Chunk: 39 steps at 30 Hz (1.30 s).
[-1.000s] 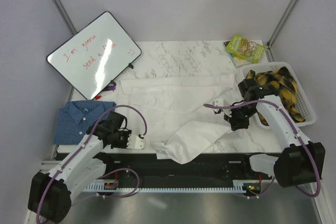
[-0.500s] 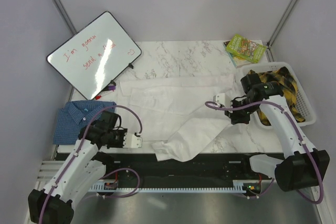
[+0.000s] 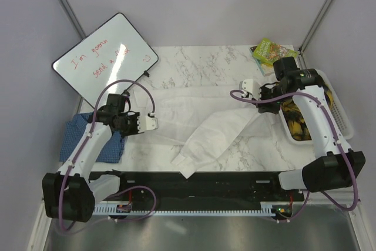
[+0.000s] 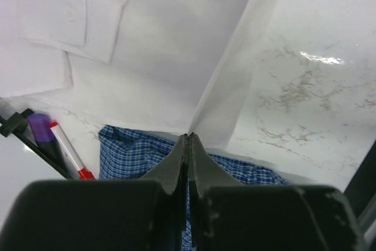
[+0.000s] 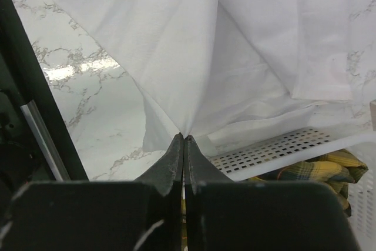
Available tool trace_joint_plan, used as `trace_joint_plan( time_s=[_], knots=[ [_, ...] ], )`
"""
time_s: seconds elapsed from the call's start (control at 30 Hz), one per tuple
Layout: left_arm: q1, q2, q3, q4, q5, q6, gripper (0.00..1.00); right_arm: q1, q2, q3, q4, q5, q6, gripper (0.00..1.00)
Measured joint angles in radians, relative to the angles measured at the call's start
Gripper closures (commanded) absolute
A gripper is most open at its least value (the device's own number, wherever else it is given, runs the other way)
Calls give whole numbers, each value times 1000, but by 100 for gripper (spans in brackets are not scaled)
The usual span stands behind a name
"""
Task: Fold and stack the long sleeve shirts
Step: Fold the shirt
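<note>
The large white shirt [image 3: 205,116] is stretched across the marble table, one sleeve trailing to the near edge. My left gripper [image 3: 154,123] is shut on the white shirt's left edge [image 4: 229,104], beside the folded blue checked shirt [image 3: 79,139], which shows under the fingers in the left wrist view [image 4: 141,151]. My right gripper [image 3: 249,86] is shut on the white shirt's right edge [image 5: 194,74], held up beside the white basket [image 5: 276,151].
A whiteboard [image 3: 106,60] leans at the back left, with markers [image 4: 56,145] by its lower edge. A green box [image 3: 269,51] lies at the back right. The white basket [image 3: 343,124] at the right holds a yellow-black plaid cloth [image 3: 296,124].
Both grippers have moved away from the near edge toward the back, drawing the white shirt with them. The left went straight back beside the blue shirt, the right back beside the basket.
</note>
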Motion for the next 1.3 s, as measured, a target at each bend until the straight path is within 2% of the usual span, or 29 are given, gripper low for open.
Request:
trace_joint_plan(
  time_s=[0.37, 1.3],
  knots=[
    [24, 180, 63, 153, 8, -7, 98, -1, 143, 127, 79, 6, 1, 100],
    [57, 298, 64, 314, -16, -43, 98, -5, 269, 145, 266, 54, 22, 100]
  ],
)
